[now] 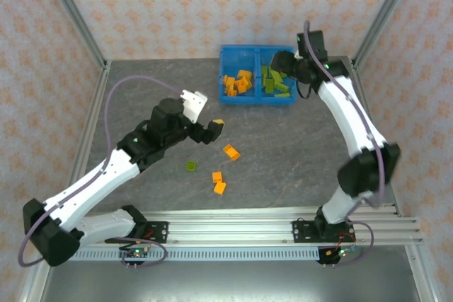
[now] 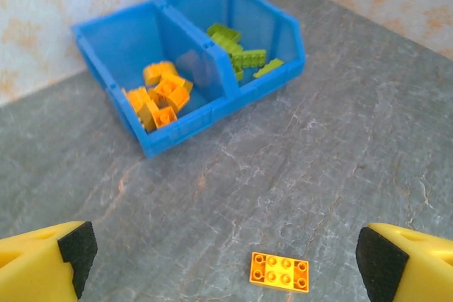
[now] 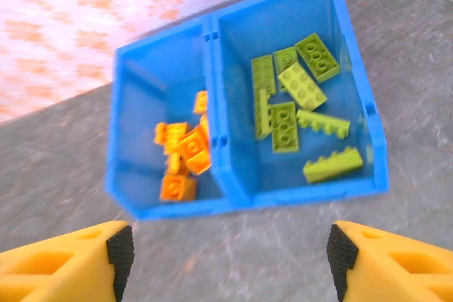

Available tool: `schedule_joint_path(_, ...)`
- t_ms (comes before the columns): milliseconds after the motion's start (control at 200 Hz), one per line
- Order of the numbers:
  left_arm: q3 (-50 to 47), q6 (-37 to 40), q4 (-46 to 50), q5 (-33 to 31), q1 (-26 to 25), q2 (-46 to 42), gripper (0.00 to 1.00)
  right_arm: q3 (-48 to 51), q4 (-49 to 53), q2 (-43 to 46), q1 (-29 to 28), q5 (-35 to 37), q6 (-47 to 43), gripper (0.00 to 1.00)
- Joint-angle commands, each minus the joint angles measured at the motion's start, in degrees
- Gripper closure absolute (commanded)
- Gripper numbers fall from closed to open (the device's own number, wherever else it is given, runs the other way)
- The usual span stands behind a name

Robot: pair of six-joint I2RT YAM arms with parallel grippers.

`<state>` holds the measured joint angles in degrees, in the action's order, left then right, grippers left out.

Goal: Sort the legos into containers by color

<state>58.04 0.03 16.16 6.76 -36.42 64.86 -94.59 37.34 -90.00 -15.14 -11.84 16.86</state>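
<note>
Grey table [image 1: 297,146]: blue bin [image 1: 256,102], loose legos [image 1: 231,151]

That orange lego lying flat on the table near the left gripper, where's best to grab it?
Best from straight above, jaws pinching the orange lego across its short width, on its two long side walls: it lies flat, studs up, with nothing touching it.

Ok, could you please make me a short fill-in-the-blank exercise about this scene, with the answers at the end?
1. In the top view, the blue bin holds only ____ bricks in its left half.
2. On the table lie three orange bricks and one ____ brick.
3. The left gripper and the right gripper are both ____.
Missing words: orange, green, open.
</note>
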Motion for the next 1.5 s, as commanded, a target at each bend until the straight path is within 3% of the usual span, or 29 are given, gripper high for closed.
schedule_joint_path(0,0.6,-9.9,6.8,-2.6,-2.5,5.2,0.03,15.8,-9.4,13.0,-0.7,-2.1,-0.6,0.17)
schedule_joint_path(120,4.3,-15.2,11.2,-1.4,-5.3,16.5,0.03,27.8,-9.6,25.9,-0.9,-2.0,0.8,0.0)
schedule_joint_path(250,11.2,-23.6,19.0,-1.5,-6.6,29.0,0.03,33.2,-3.7,33.5,-0.8,1.9,0.4,0.01)
schedule_joint_path(430,16.0,-40.2,22.6,0.6,-7.5,39.4,0.08,34.0,0.4,35.5,-0.9,4.2,-0.2,0.01)
schedule_joint_path(701,18.2,-54.8,19.3,3.3,-8.2,43.8,0.02,34.4,0.0,34.9,-0.9,2.7,-2.1,0.01)
schedule_joint_path(926,20.1,-65.8,18.5,2.0,-8.1,47.0,0.05,34.5,1.4,35.2,-0.8,2.9,-4.7,0.01)
schedule_joint_path(1071,22.7,-68.3,21.1,0.6,-7.8,49.8,0.05,34.4,1.9,36.1,-0.9,2.8,-5.4,0.01)
schedule_joint_path(1286,25.1,-66.9,28.4,-4.9,-7.8,52.0,0.3,34.9,1.5,37.5,-0.9,1.3,-4.7,0.01)
schedule_joint_path(1346,24.4,-66.8,29.3,-4.9,-7.8,52.2,0.38,35.8,0.2,37.9,-0.8,-3.5,-6.3,0.0)
schedule_joint_path(1436,22.0,-67.3,27.9,-3.8,-7.7,51.8,0.49,38.2,0.0,37.5,-0.8,-18.0,-12.0,0.02)
schedule_joint_path(1491,21.0,-67.5,27.1,-3.3,-7.5,51.5,0.56,38.9,1.9,37.0,-0.9,-22.1,-14.1,0.03)
